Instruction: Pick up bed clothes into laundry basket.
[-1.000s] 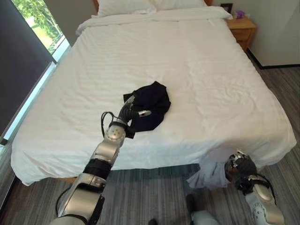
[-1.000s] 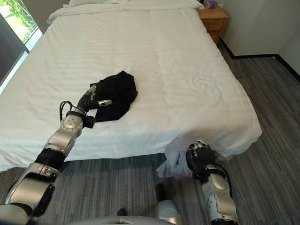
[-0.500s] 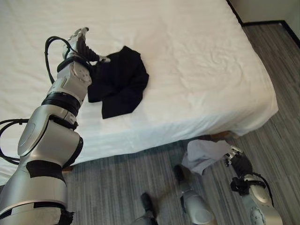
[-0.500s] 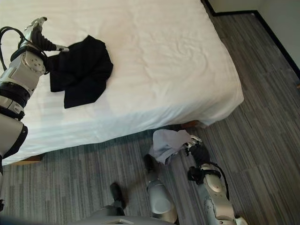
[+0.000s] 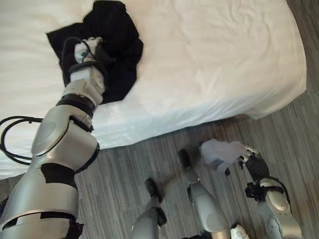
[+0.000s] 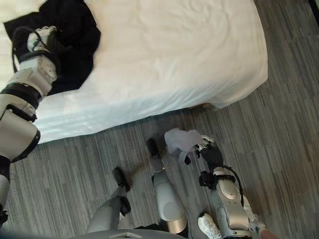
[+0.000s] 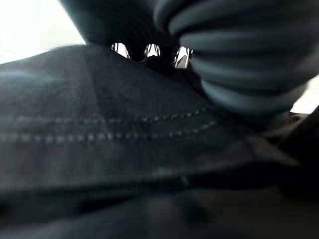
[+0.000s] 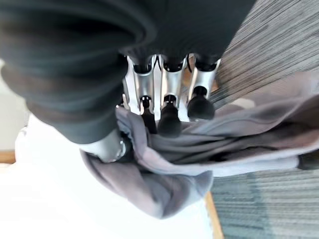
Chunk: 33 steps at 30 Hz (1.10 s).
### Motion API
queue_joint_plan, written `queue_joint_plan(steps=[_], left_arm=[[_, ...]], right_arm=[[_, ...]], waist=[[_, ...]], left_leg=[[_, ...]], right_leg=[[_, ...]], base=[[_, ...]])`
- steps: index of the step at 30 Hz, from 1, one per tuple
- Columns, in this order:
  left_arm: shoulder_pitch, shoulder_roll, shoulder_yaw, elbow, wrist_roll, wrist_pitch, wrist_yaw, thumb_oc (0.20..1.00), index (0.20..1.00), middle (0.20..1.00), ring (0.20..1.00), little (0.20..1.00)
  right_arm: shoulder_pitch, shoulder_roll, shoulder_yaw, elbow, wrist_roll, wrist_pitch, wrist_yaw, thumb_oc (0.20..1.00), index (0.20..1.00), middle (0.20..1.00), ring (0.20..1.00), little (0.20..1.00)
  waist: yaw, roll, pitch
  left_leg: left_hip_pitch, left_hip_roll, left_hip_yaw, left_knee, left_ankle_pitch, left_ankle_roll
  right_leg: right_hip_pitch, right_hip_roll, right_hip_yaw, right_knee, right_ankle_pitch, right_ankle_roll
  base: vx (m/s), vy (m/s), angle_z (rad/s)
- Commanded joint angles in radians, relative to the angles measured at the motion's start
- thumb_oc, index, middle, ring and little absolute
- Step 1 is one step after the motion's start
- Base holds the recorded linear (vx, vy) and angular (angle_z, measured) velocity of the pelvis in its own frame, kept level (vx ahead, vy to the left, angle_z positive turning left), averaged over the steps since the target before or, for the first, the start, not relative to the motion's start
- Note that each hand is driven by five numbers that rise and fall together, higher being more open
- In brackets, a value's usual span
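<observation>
Left hand: planted on the black garment lying on the white bed; fingers buried in cloth, grip impossible to judge.
Right hand: low over the grey floor, fingers curled round a pale grey garment.
Change: the view has swung down toward the floor; the black garment now lies nearer the bed's near edge, apparently dragged.
Meaning: both garments seem gathered for the basket.
Hidden: laundry basket location unknown.

You've got a black garment w/ dotted stitching on a plain white bed, pale lilac-grey cloth, grey streaked floor.
</observation>
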Motion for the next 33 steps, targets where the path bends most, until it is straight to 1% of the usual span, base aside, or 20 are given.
queue_joint_plan(steps=[1,2,3,4,5,6,7,9,10,12,17,21,22,26,28,29,30,31,32,33], left_arm=[[0.066,0.021,0.060,-0.177,-0.004,-0.038,-0.065,0.200,0.200,0.200,0.200,0.200],[0.227,0.055,0.209,-0.430,-0.107,-0.044,-0.088,0.200,0.200,0.200,0.200,0.200],[0.335,0.063,0.282,-0.554,-0.141,-0.037,-0.113,0.200,0.200,0.200,0.200,0.200],[0.534,0.065,0.405,-0.765,-0.218,-0.027,-0.145,0.200,0.200,0.200,0.200,0.200],[0.661,0.040,0.495,-0.852,-0.261,-0.016,-0.162,0.200,0.200,0.200,0.200,0.200],[0.901,-0.023,0.663,-1.007,-0.341,-0.015,-0.187,0.200,0.200,0.200,0.200,0.200],[1.120,-0.132,0.812,-1.093,-0.451,-0.015,-0.206,0.200,0.200,0.200,0.200,0.200],[1.298,-0.181,0.944,-1.192,-0.468,-0.012,-0.214,0.200,0.200,0.200,0.200,0.200],[1.436,-0.261,1.036,-1.249,-0.538,-0.018,-0.225,0.200,0.200,0.200,0.200,0.200],[1.587,-0.388,1.144,-1.269,-0.629,-0.027,-0.260,0.200,0.200,0.200,0.200,0.200],[1.618,-0.505,1.180,-1.267,-0.666,-0.034,-0.270,0.200,0.200,0.200,0.200,0.200],[1.595,-0.532,1.181,-1.272,-0.630,-0.037,-0.253,0.200,0.200,0.200,0.200,0.200],[1.572,-0.553,1.265,-1.306,-0.401,-0.103,-0.068,0.200,0.200,0.200,0.200,0.200],[1.570,-0.558,1.276,-1.255,-0.430,-0.107,-0.068,0.200,0.200,0.200,0.200,0.200],[1.564,-0.567,1.278,-1.235,-0.461,-0.107,-0.072,0.200,0.200,0.200,0.200,0.200],[1.557,-0.557,1.283,-1.277,-0.455,-0.104,-0.084,0.200,0.200,0.200,0.200,0.200],[1.556,-0.557,1.283,-1.277,-0.455,-0.104,-0.084,0.200,0.200,0.200,0.200,0.200],[1.522,-0.519,1.307,-1.328,-0.420,-0.102,-0.066,0.200,0.200,0.200,0.200,0.200],[1.512,-0.519,1.324,-1.352,-0.421,-0.099,-0.063,0.200,0.200,0.200,0.200,0.200],[1.504,-0.530,1.329,-1.382,-0.433,-0.101,-0.062,0.200,0.200,0.200,0.200,0.200]], right_arm=[[-0.030,-0.019,-0.069,-0.031,-0.018,-0.067,0.017,0.200,0.200,0.200,0.200,0.200],[-0.024,-0.010,-0.097,-0.032,-0.019,-0.053,0.020,0.200,0.200,0.200,0.200,0.200],[-0.024,-0.006,-0.111,-0.033,-0.023,-0.043,0.020,0.200,0.200,0.200,0.200,0.200],[-0.026,0.006,-0.146,-0.020,-0.029,-0.028,0.024,0.200,0.200,0.200,0.200,0.200],[-0.032,0.012,-0.162,-0.006,-0.029,-0.022,0.024,0.200,0.200,0.200,0.200,0.200],[-0.038,0.027,-0.194,0.030,-0.030,-0.013,0.028,0.200,0.200,0.200,0.200,0.200],[-0.043,0.047,-0.218,0.043,-0.020,-0.003,0.034,0.200,0.200,0.200,0.200,0.200],[-0.052,0.043,-0.236,0.085,-0.027,0.006,0.047,0.200,0.200,0.200,0.200,0.200],[-0.067,0.042,-0.237,0.109,-0.034,0.006,0.054,0.200,0.200,0.200,0.200,0.200],[-0.068,0.052,-0.219,0.135,-0.013,0.008,0.089,0.200,0.200,0.200,0.200,0.200],[-0.056,0.082,-0.185,0.138,-0.002,0.020,0.122,0.200,0.200,0.200,0.200,0.200],[-0.059,0.082,-0.175,0.135,-0.018,0.026,0.123,0.200,0.200,0.200,0.200,0.200],[-0.064,0.135,-0.305,0.003,-0.185,-0.025,-0.063,0.200,0.200,0.200,0.200,0.200],[-0.041,0.127,-0.362,0.009,-0.185,-0.033,-0.071,0.200,0.200,0.200,0.200,0.200],[-0.035,0.115,-0.380,0.026,-0.184,-0.033,-0.075,0.200,0.200,0.200,0.200,0.200],[-0.027,0.098,-0.398,0.033,-0.189,-0.031,-0.081,0.200,0.200,0.200,0.200,0.200],[-0.028,0.099,-0.398,0.034,-0.189,-0.031,-0.081,0.200,0.200,0.200,0.200,0.200],[-0.063,0.062,-0.375,0.082,-0.195,-0.029,-0.098,0.200,0.200,0.200,0.200,0.200],[-0.079,0.045,-0.379,0.093,-0.194,-0.025,-0.106,0.200,0.200,0.200,0.200,0.200],[-0.088,0.042,-0.387,0.090,-0.190,-0.025,-0.119,0.200,0.200,0.200,0.200,0.200]], waist=[[0.010,0.032,-0.011],[0.031,0.046,-0.015],[0.038,0.057,-0.025],[0.058,0.074,-0.037],[0.065,0.080,-0.049],[0.085,0.091,-0.079],[0.104,0.097,-0.110],[0.128,0.098,-0.146],[0.154,0.101,-0.175],[0.195,0.110,-0.230],[0.227,0.114,-0.271],[0.234,0.114,-0.286],[0.181,0.099,-0.271],[0.157,0.106,-0.265],[0.143,0.105,-0.267],[0.143,0.100,-0.262],[0.143,0.099,-0.264],[0.168,0.089,-0.237],[0.175,0.078,-0.228],[0.175,0.071,-0.224]], left_leg=[[-0.044,0.044,-0.128,-0.017,0.040,-0.011],[-0.024,0.040,-0.135,-0.017,0.037,-0.011],[-0.019,0.037,-0.139,-0.017,0.039,-0.012],[0.006,0.033,-0.145,-0.017,0.034,-0.012],[0.013,0.033,-0.150,-0.017,0.036,-0.013],[0.035,0.030,-0.156,-0.017,0.033,-0.015],[0.066,0.031,-0.155,-0.017,0.029,-0.015],[0.094,0.032,-0.151,-0.017,0.027,-0.014],[0.124,0.036,-0.151,-0.017,0.026,-0.013],[0.174,0.044,-0.170,-0.017,0.019,-0.011],[0.215,0.048,-0.186,-0.017,0.016,-0.014],[0.226,0.053,-0.201,-0.017,0.019,-0.020],[0.238,0.053,-0.188,-0.017,-0.017,0.004],[0.235,0.064,-0.186,-0.017,-0.018,0.000],[0.238,0.067,-0.177,-0.017,-0.019,-0.005],[0.253,0.058,-0.214,-0.017,-0.019,-0.004],[0.250,0.057,-0.213,-0.017,-0.016,-0.005],[0.232,-0.005,-0.430,-0.013,-0.008,0.005],[0.221,-0.020,-0.486,0.007,-0.011,0.003],[0.222,-0.038,-0.522,0.006,-0.034,0.007]], right_leg=[[0.097,-0.018,-0.020,0.012,-0.063,0.049],[0.127,-0.023,-0.035,0.012,-0.071,0.049],[0.136,-0.027,-0.041,0.012,-0.075,0.048],[0.168,-0.032,-0.054,0.012,-0.086,0.044],[0.177,-0.035,-0.062,0.012,-0.089,0.041],[0.208,-0.040,-0.076,0.012,-0.103,0.032],[0.242,-0.042,-0.092,0.012,-0.113,0.025],[0.269,-0.039,-0.107,0.012,-0.116,0.018],[0.302,-0.035,-0.117,0.012,-0.120,0.009],[0.366,-0.034,-0.140,0.012,-0.145,-0.001],[0.433,-0.039,-0.175,0.023,-0.175,-0.008],[0.453,-0.039,-0.194,0.031,-0.186,-0.011],[0.416,-0.002,-0.098,0.023,-0.180,-0.013],[0.395,0.009,-0.081,0.072,-0.199,-0.026],[0.397,0.010,-0.084,0.058,-0.195,-0.025],[0.402,0.014,-0.052,0.023,-0.177,-0.018],[0.398,0.013,-0.051,0.022,-0.174,-0.018],[0.337,0.035,0.055,0.045,-0.136,-0.009],[0.306,0.046,0.116,0.055,-0.110,0.004],[0.276,0.054,0.170,0.057,-0.086,0.015]], base=[[0.02,-0.038,0.03],[0.03,-0.022,0.03],[0.05,0.001,0.02],[0.04,0.011,0.09],[0.07,0.022,0.22],[0.09,0.013,0.45],[0.09,0.019,0.49],[0.08,-0.006,0.46],[0.11,-0.033,0.40],[0.10,-0.035,0.02],[0.00,-0.014,0.21],[-0.02,-0.021,-0.02],[0.00,-0.026,-0.05],[0.00,-0.011,-0.08],[0.02,-0.004,0.00],[0.03,-0.007,0.01],[-0.09,0.030,-0.29],[-0.18,0.041,-0.57],[-0.26,0.097,-1.39],[-0.22,0.123,-2.39]])
